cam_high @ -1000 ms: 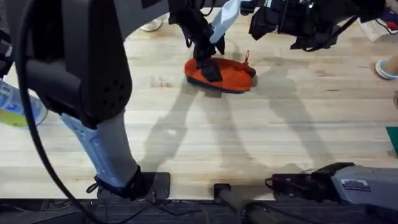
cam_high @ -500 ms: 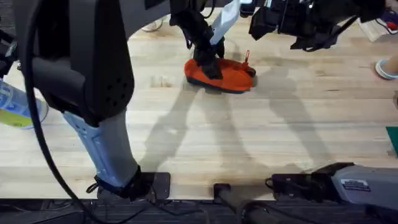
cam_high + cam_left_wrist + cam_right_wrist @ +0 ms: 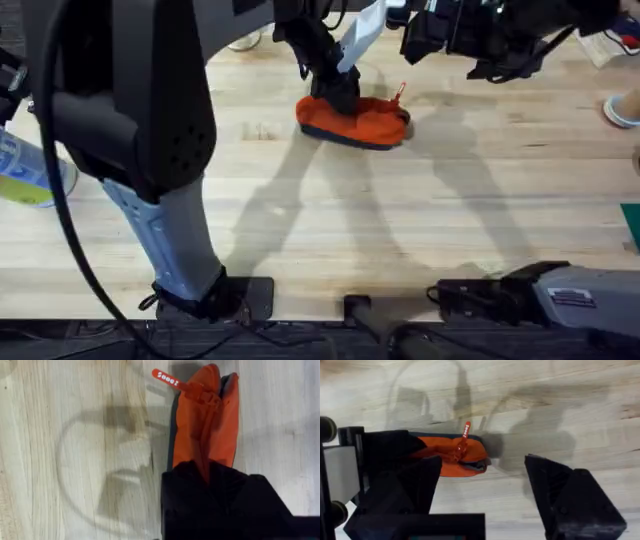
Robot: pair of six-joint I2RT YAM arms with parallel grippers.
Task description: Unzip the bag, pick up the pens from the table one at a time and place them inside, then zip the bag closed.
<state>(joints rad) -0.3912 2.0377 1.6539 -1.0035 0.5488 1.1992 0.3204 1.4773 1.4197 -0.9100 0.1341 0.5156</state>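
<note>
The left arm extends from its base across the table; its gripper [image 3: 335,95] bears down on the middle of the bag [image 3: 365,120], black fingers [image 3: 220,495] closed on the orange fabric. The right gripper [image 3: 482,490] is raised above the table just right of the bag, fingers [image 3: 560,495] spread wide apart, holding nothing.

A wide, pale wooden table [image 3: 420,210] with long plank grain carries everything here. Toward its far side, a little past the middle, the orange bag [image 3: 360,120] lies flat on the boards, navy band along its near edge, a red pull tab [image 3: 398,94] sticking up at its right end
</note>
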